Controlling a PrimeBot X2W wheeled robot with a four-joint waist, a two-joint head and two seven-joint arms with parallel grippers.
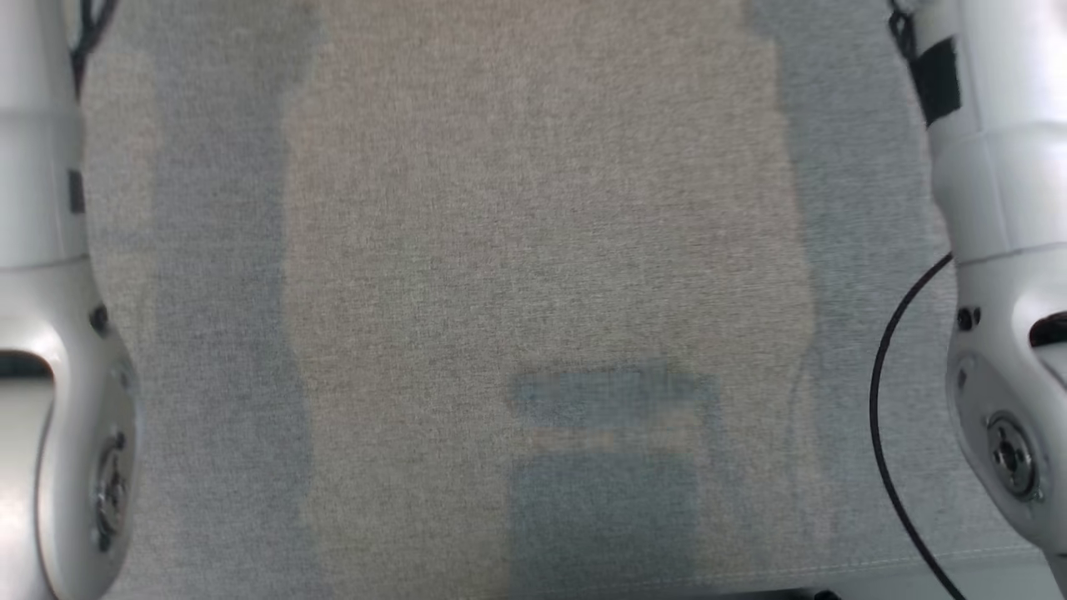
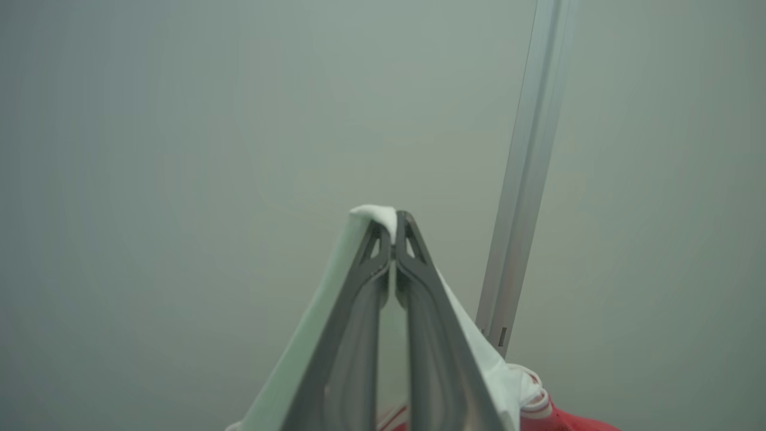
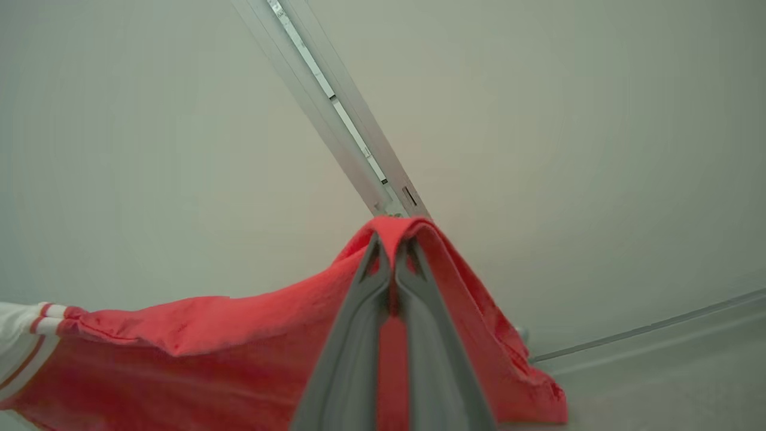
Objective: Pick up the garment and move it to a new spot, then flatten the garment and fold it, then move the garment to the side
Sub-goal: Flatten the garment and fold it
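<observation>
The red and white cloth garment (image 3: 179, 335) is held by both end effectors in front of a plain pale wall (image 3: 598, 120). A red fold is pinched at the tips of the right end effector (image 3: 392, 242), which is closed tight on it. A white edge is pinched by the left end effector (image 2: 393, 230), which is also closed tight. The red cloth is stretched out sideways and sags a little. A white part with thin red stripes (image 3: 36, 320) is seen at one end.
</observation>
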